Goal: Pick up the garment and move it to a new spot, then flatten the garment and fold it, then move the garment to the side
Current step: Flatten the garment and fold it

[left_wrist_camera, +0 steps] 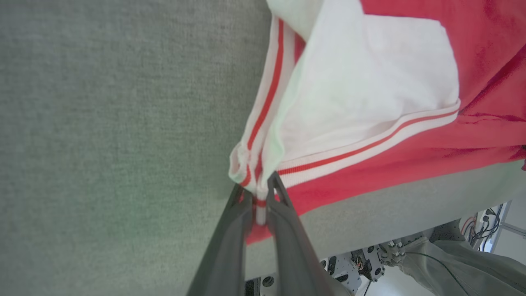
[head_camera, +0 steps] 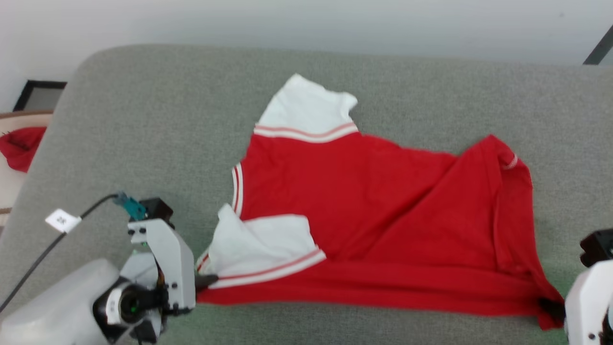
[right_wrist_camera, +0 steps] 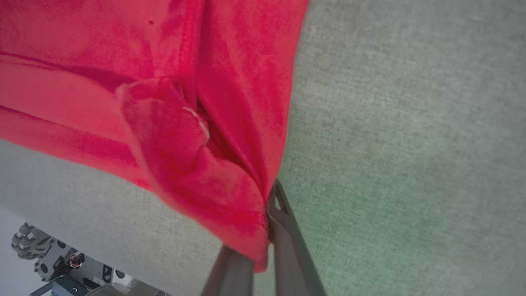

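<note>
In the head view the red garment (head_camera: 373, 211) lies spread across the middle of the grey table (head_camera: 143, 120), reaching toward 3 o'clock, with one white sleeve (head_camera: 306, 108) at 12 o'clock and another folded over its near edge. The left hand (head_camera: 208, 280), at 8 o'clock, is clamped on the striped corner there, and the right hand (head_camera: 550, 306), at 4 o'clock, meets the red hem corner. A small red cloth lump (head_camera: 19, 146) sits off the table at 9 o'clock. In the left wrist view the left hand (left_wrist_camera: 258, 193) pinches the red-white trim of the garment (left_wrist_camera: 370, 82) at 6 o'clock. In the right wrist view the right hand (right_wrist_camera: 265, 213) is clamped on a bunched red corner of the garment (right_wrist_camera: 164, 82) at 6 o'clock.
</note>
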Controlling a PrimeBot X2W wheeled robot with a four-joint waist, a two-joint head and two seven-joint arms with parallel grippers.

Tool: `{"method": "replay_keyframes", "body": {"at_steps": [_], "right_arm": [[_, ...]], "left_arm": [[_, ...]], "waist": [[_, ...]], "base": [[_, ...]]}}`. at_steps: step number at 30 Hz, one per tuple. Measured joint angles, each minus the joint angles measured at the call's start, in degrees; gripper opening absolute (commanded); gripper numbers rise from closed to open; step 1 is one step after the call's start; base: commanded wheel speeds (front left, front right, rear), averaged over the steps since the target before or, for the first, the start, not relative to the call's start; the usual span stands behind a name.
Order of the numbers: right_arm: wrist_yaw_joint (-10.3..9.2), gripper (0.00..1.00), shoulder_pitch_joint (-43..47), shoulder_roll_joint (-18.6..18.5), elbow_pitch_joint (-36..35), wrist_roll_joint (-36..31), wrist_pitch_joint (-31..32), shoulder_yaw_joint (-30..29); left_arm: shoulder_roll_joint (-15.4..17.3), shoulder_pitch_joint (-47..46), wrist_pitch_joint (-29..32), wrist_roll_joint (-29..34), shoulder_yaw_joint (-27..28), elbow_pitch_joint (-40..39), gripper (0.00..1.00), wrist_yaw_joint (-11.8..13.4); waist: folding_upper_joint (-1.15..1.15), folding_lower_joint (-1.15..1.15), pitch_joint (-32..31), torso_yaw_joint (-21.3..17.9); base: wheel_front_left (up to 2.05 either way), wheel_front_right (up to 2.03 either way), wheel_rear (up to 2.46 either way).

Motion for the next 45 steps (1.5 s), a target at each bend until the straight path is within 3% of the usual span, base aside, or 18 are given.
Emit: {"method": "replay_keyframes", "body": {"at_steps": [9,15,16,17,18,19,20,35,40,45], "right_arm": [[-0.01,0.0,5.97,-1.13,-2.76,0.15,2.92,-3.2],[-0.02,0.0,7.21,0.21,-3.13,-0.49,3.45,-4.1],[-0.02,0.0,7.3,0.47,-3.18,-0.62,3.5,-4.12],[-0.02,0.15,7.46,0.76,-3.22,-0.68,3.61,-4.14],[-0.02,0.38,7.67,1.01,-3.31,-0.83,3.63,-4.14],[-0.02,0.8,7.83,1.22,-3.34,-0.99,3.72,-4.19],[-0.02,1.0,7.84,1.37,-3.43,-1.0,3.94,-4.27],[-0.03,1.0,9.24,5.41,-10.63,-2.35,4.86,-8.66],[-0.03,1.0,9.15,6.34,-14.16,-2.57,1.24,-8.17],[-0.03,1.0,7.3,6.64,-16.8,-3.26,-6.84,-6.34]], "left_arm": [[3.91,5.55,-0.52,0.48,-2.13,-11.15,0.0,5.36],[4.81,7.99,-1.69,0.37,-2.47,-13.93,0.0,6.69],[4.9,8.1,-1.8,0.4,-2.47,-13.94,0.18,6.76],[5.01,8.17,-2.03,0.44,-2.45,-13.94,0.43,6.86],[5.1,8.17,-2.35,0.57,-2.4,-13.93,0.93,6.92],[5.22,8.17,-2.41,0.66,-2.37,-13.94,1.0,6.9],[5.34,8.17,-2.56,0.75,-2.35,-13.97,1.0,6.82],[10.74,3.53,-1.35,3.69,-0.09,-18.42,1.0,7.71],[10.88,-1.81,-1.31,5.77,2.24,-17.67,1.0,7.58],[9.05,-7.58,-2.36,9.54,3.44,-13.88,1.0,5.67]], "waist": [[0.0,0.0,-3.19,0.17],[0.0,0.0,-4.24,0.13],[0.0,0.0,-4.36,0.12],[0.0,0.0,-4.46,0.1],[0.0,0.0,-4.54,0.07],[0.0,0.0,-4.61,0.01],[0.0,0.0,-4.67,-0.07],[0.0,0.0,-5.09,-2.42],[0.0,0.0,-4.34,-3.74],[0.0,0.0,-3.05,-5.44]], "base": [[0.0,0.0,0.0],[0.0,0.0,0.0],[0.0,0.0,0.0],[0.0,0.0,0.0],[0.0,0.0,0.0],[0.0,0.0,0.0],[0.0,0.0,0.0],[0.0,0.0,0.0],[0.0,0.0,0.0],[0.0,0.0,0.0]]}}
